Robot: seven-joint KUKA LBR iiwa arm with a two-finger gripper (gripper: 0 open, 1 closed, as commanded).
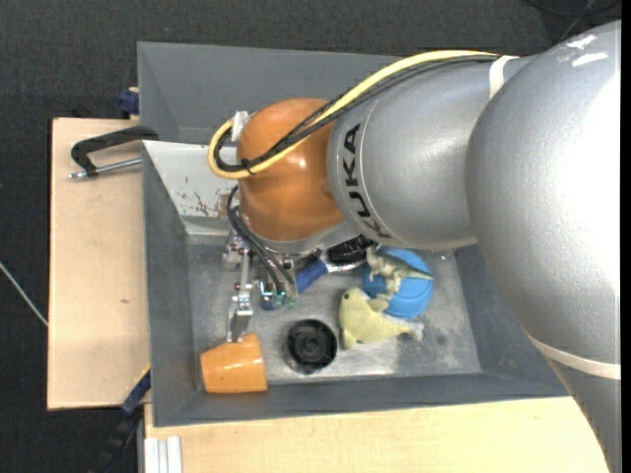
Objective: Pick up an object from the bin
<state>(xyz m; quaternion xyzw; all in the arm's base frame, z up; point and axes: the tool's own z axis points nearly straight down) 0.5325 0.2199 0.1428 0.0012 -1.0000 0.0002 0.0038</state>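
My gripper (240,321) hangs below the arm's orange cover at the bin's lower left, its metal tip just above an orange plastic cup (235,367) that lies on its side by the front wall. A black round cap-like disc (311,345) rests to the right of the cup. A short blue stick-like piece (307,275) shows beside the gripper's body, partly hidden by the cover.
A pale yellow soft toy (368,320) and a blue round thing (406,286) lie at the bin's right. The bin's pale back wall with reddish marks (189,187) shows in the back left corner. The arm and its cover hide the bin's middle and back.
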